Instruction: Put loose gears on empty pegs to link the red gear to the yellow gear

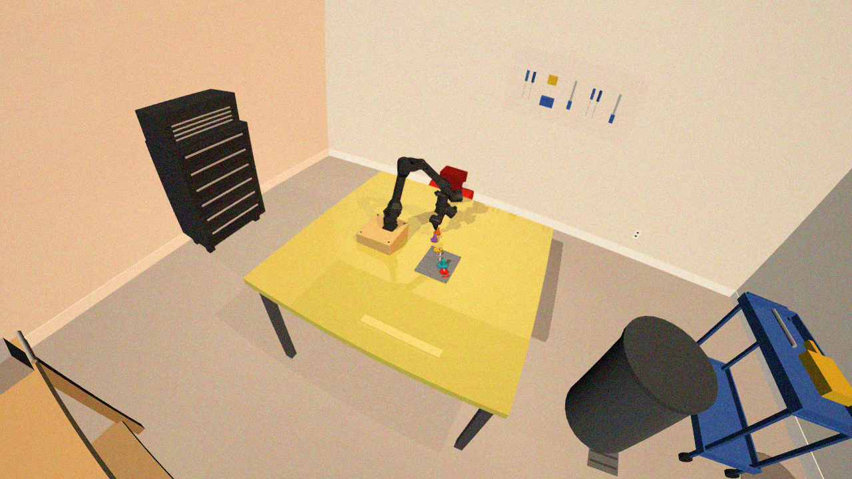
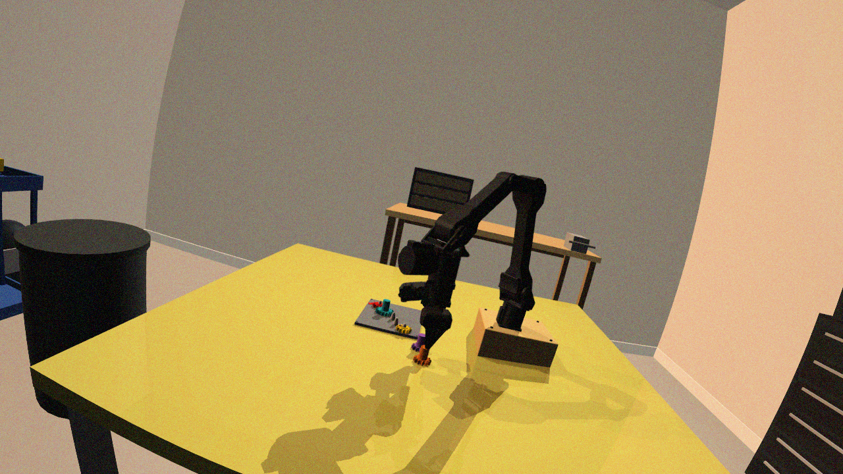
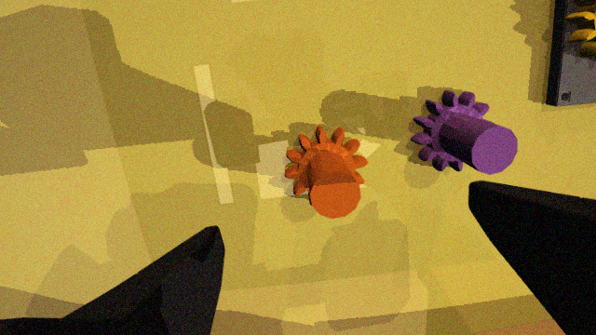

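Orange gear [image 1: 437, 231] [image 2: 421, 356] [image 3: 332, 172] stands on the table [image 1: 333, 297] [image 2: 236, 330] [image 3: 289, 56] — purple gear [image 1: 434, 239] [image 2: 418, 343] [image 3: 461, 132] at its 2 o'clock in the wrist view — beneath the gripper's [image 1: 436, 228] [image 2: 427, 347] [image 3: 346, 207] 2 fingers, spread wide and holding nothing.

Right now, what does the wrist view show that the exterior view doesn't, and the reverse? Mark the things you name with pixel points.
Wrist only: both fingertips of the open gripper [image 1: 436, 227] [image 2: 426, 349] [image 3: 345, 207] standing apart, and a small dark corner mark [image 3: 565, 97] on the board.

Exterior only: red gear [image 1: 443, 272] [image 2: 375, 304], teal gear [image 1: 442, 265] [image 2: 385, 310], two empty pegs [image 1: 440, 255] [image 2: 393, 316], wooden arm base [image 1: 372, 241] [image 2: 516, 349].

Both: orange gear [image 1: 437, 233] [image 2: 421, 357] [image 3: 335, 200] and purple gear [image 1: 434, 239] [image 2: 418, 343] [image 3: 494, 151] on the table; grey board [image 1: 425, 271] [image 2: 367, 326] [image 3: 579, 79] and yellow gear [image 1: 437, 250] [image 2: 403, 328] [image 3: 583, 34], both cut off in wrist.
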Robot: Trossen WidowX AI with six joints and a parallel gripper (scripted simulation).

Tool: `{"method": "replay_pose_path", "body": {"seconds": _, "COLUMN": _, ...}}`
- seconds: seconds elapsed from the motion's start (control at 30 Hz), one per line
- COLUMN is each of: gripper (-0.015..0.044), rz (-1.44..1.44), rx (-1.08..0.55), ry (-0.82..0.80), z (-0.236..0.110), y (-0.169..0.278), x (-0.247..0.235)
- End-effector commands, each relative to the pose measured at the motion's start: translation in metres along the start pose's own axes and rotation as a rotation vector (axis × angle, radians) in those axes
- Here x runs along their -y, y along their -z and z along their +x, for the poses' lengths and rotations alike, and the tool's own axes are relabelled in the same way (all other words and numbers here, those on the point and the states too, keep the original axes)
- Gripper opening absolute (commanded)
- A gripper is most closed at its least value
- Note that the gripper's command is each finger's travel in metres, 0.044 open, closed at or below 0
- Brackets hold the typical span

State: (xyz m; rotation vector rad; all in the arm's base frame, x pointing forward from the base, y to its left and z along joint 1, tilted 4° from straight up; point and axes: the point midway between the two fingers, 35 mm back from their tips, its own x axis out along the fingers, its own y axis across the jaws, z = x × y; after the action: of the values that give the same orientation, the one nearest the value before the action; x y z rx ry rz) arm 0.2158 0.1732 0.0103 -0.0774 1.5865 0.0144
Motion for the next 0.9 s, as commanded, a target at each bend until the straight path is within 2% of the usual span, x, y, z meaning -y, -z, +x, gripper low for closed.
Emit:
{"method": "replay_pose_path", "body": {"seconds": 0.0, "gripper": 0.044, "rz": 0.003, "rx": -0.004, "ry": -0.005, "z": 0.006, "y": 0.001, "x": -0.001}}
{"method": "replay_pose_path", "body": {"seconds": 0.73, "gripper": 0.044, "rz": 0.003, "rx": -0.004, "ry": -0.005, "z": 0.031, "y": 0.001, "x": -0.001}}
{"method": "replay_pose_path", "body": {"seconds": 0.87, "gripper": 0.0335, "rz": 0.003, "rx": -0.004, "ry": -0.005, "z": 0.031, "y": 0.001, "x": -0.001}}
